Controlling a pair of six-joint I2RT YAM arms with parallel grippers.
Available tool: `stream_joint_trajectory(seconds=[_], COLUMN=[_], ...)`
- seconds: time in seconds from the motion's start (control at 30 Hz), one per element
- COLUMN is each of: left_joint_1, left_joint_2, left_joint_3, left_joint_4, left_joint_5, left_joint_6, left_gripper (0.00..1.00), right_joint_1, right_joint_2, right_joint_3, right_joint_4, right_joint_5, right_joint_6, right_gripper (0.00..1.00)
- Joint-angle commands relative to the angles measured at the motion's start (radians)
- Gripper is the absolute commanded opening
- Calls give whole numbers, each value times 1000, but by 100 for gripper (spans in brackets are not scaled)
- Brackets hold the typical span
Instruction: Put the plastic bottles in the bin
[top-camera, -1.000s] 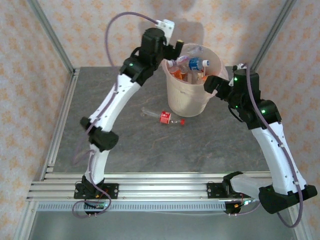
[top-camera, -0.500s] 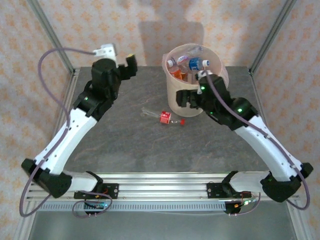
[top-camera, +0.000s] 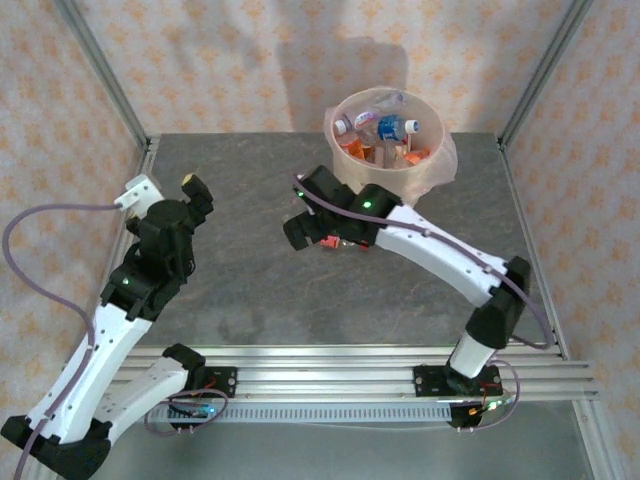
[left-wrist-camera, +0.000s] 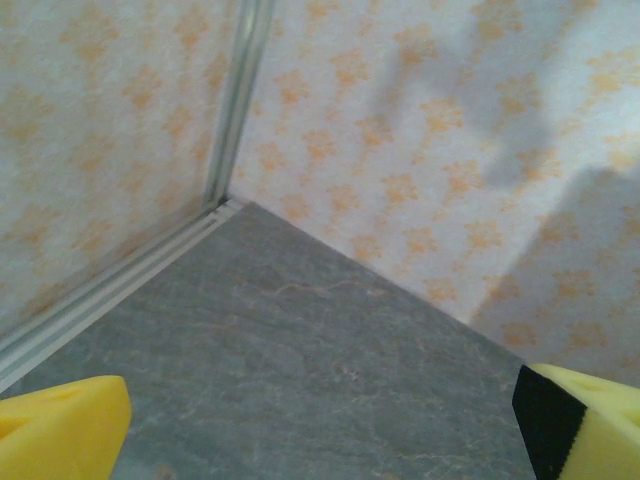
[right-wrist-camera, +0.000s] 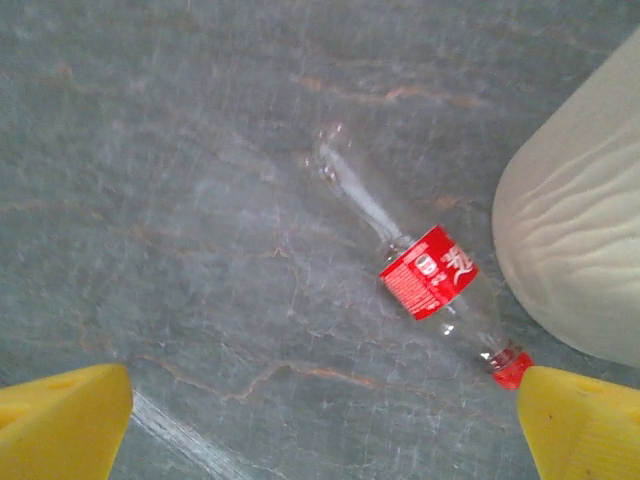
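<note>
Right tool swung from the bin to the lone bottle mid-frame on the surface (spread wide, empty); next: lower, pinch.

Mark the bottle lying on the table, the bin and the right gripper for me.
bottle (right-wrist-camera: 428, 272): right wrist view, on its red label.
bin (right-wrist-camera: 580, 240): right wrist view, on its outer wall.
right gripper (right-wrist-camera: 322, 405): right wrist view, midway between its yellow fingertips.
</note>
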Motion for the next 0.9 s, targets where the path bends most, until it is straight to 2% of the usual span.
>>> stream_joint_trajectory(seconds=[0.0,0.4,0.87], left_joint_1=[5,5,5], left_joint_2=[-26,-38,-44], left_joint_3=[-52,-169,-199], left_joint_4=[-84,-169,-168], left_joint_5=[-71,-29,-47], left_joint_6=[-74,-183,-184], left_gripper=[100,100,100], right_joint_1=[14,4,-91], right_joint_2=[55,292,595], right_joint_3=[44,146,391], right_joint_4=[-80,-157,-209], right_joint_5=[9,214,128], right_joint_6=[-55,-251,-391], right_gripper=[99,99,100])
